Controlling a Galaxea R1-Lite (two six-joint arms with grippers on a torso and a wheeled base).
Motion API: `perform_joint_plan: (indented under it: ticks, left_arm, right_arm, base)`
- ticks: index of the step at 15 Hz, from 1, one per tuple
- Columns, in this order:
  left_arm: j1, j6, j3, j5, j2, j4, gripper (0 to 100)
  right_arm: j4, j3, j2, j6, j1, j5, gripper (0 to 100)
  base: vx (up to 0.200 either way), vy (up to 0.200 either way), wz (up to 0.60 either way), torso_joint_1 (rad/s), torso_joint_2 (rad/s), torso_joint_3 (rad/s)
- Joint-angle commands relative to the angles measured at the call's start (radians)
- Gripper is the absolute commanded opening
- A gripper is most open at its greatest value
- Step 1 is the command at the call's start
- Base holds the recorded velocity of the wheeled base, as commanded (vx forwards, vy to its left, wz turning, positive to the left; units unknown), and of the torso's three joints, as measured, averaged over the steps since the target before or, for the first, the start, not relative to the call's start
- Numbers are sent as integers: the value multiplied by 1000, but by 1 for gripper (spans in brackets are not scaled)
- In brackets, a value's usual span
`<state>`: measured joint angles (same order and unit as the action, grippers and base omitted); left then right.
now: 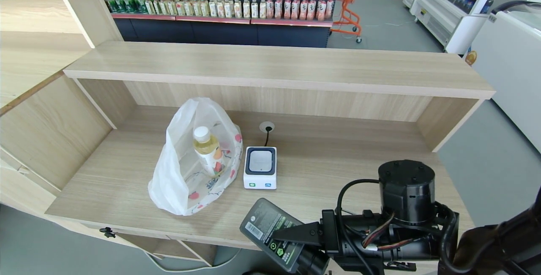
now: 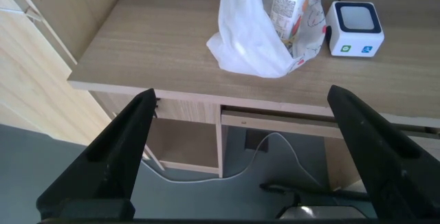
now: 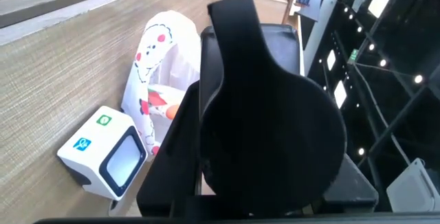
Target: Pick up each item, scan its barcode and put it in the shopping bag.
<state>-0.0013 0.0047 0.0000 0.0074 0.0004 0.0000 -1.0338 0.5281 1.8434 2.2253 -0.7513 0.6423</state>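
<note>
One dark flat pack [image 1: 262, 220] is pinched in the right hand [image 1: 296, 245], with a black finger [image 1: 298, 232] lying across its upper face. The pack hangs over the near edge of the tabletop [image 1: 338, 156]. Its long axis runs on a slant, from inside the grip out to a free end that points forward and to the left of the hand. The broad face is turned up, and the white barcode label sits on it near that free end.

Ahead of the right hand and slightly to its left stands the white scanner [image 1: 260, 167], its dark window facing up. A black cable [image 1: 267, 137] runs from its far side to a hole in the tabletop. Just beside the scanner, farther to the left of the hand, is the white shopping bag [image 1: 173, 173], mouth open. A bottle [image 1: 206, 146] of yellow drink stands in it, white cap up, long axis nearly upright.

The left hand [image 2: 242, 100] has its fingers [image 2: 103, 169] spread wide with nothing between them. It sits higher than the tabletop's near edge. The shopping bag [image 2: 240, 38] and the scanner [image 2: 354, 28] lie ahead of it.
</note>
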Motion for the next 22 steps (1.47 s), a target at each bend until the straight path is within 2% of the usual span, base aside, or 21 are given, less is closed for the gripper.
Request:
perform_joint_plan:
  ticks: [1,14,15,16,17,18,19,22]
  left_arm:
    - [0,0,0,0,0,0,100]
    - [1,0,0,0,1,0,100]
    - [0,0,0,0,0,0,100]
    - [0,0,0,0,0,0,100]
    - [0,0,0,0,0,0,100]
    - [1,0,0,0,1,0,100]
    - [0,0,0,0,0,0,100]
    - [1,0,0,0,1,0,100]
  right_arm:
    - [0,-2,-9,-1,0,0,0]
    - [0,-5,-52,-26,7,2,0]
    - [-5,4,-84,-142,7,2,0]
    - [-9,12,-136,-322,9,-6,0]
    - [-9,15,-210,-521,26,-67,0]
    - [-12,13,-293,-678,43,-208,0]
    - [-9,1,-382,-802,81,-297,0]
    - [80,-54,-489,-1329,389,-297,0]
  base:
    - [0,0,0,0,0,0]
    - [0,0,0,0,0,0]
    - [0,0,0,0,0,0]
    - [0,0,0,0,0,0]
    - [0,0,0,0,0,0]
    - [0,0,0,0,0,0]
    - [0,0,0,0,0,0]
    - [0,0,0,0,0,0]
